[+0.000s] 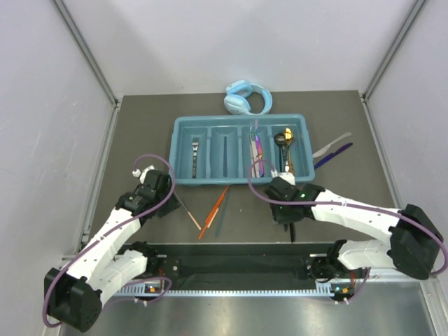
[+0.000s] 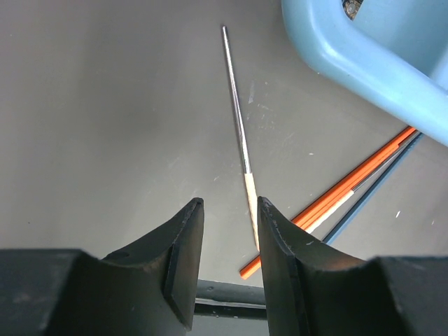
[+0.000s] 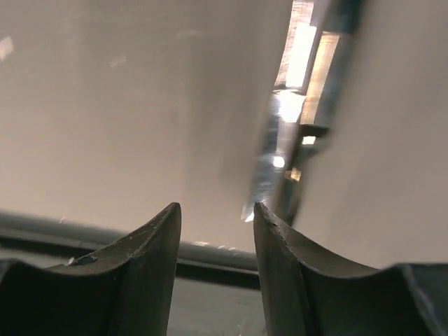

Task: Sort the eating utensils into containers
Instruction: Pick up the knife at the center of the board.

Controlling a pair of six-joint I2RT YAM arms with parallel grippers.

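The teal tray [image 1: 180, 150] holds a silver fork [image 1: 194, 150], a purple knife [image 1: 257, 149] and a gold spoon [image 1: 283, 139] in separate compartments. Orange chopsticks [image 1: 214, 208] [image 2: 350, 185] lie in front of it, beside a silver chopstick with a cream end [image 1: 189, 211] [image 2: 240, 126]. My left gripper [image 1: 166, 203] [image 2: 229, 203] is open and empty, its right finger next to that cream end. My right gripper [image 1: 287, 214] [image 3: 217, 206] is open over a dark shiny utensil [image 1: 292, 231] [image 3: 276, 157], which lies just past its right finger.
Light blue headphones [image 1: 246, 98] lie behind the tray. A silver utensil [image 1: 333, 145] and a dark blue one [image 1: 336, 155] rest to the right of the tray. A blue chopstick [image 2: 374, 190] lies along the orange ones. The black base rail [image 1: 231, 262] runs along the near edge.
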